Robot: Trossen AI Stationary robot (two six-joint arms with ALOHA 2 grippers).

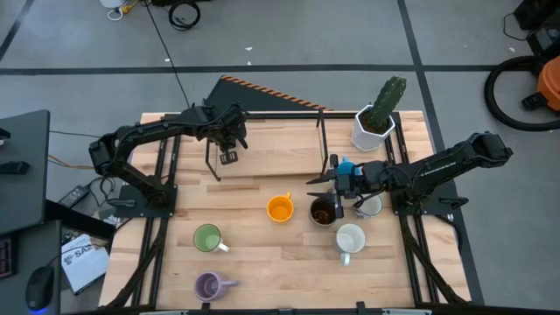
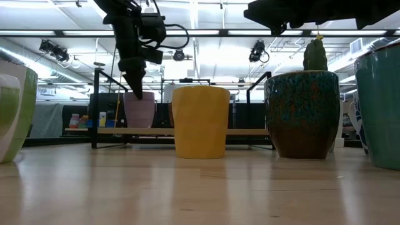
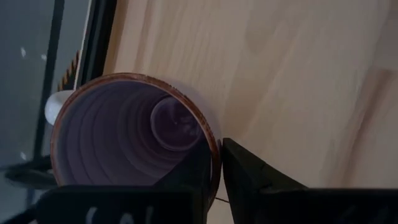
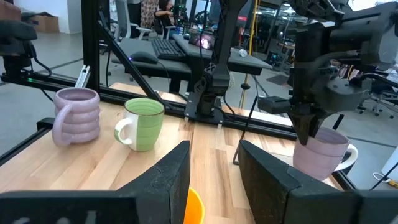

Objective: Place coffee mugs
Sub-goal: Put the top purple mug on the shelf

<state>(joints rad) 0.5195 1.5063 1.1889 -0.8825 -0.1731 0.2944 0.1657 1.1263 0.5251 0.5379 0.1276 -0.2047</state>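
We look down on a pale wooden table (image 1: 262, 262) framed by black rails, with a white faceted pot (image 1: 372, 129) holding a cactus near its far right corner. Both dark arms reach in from the sides.

The left gripper (image 3: 214, 171) is over the far left part of the table, its two fingers pinched on the rim of a purple mug (image 3: 124, 137) — one finger inside the wall, one outside. In the low view that mug (image 2: 139, 109) seems to rest on the wood. The right wrist view shows the same grip from across the table.

The right gripper (image 1: 337, 179) hovers over the cluster near mid-table, a blue mug (image 1: 346, 165) right at it; its fingers hold nothing, and from its wrist view they stand apart.

Just below it sit the dark brown mug (image 1: 323, 211) and, beside that, the orange mug (image 1: 279, 209). A white mug (image 1: 350, 238) stands nearer the front, another white mug (image 1: 372, 206) partly hidden under the right arm. The green mug (image 1: 207, 238) and the second purple mug (image 1: 208, 285) sit well apart at the front left.
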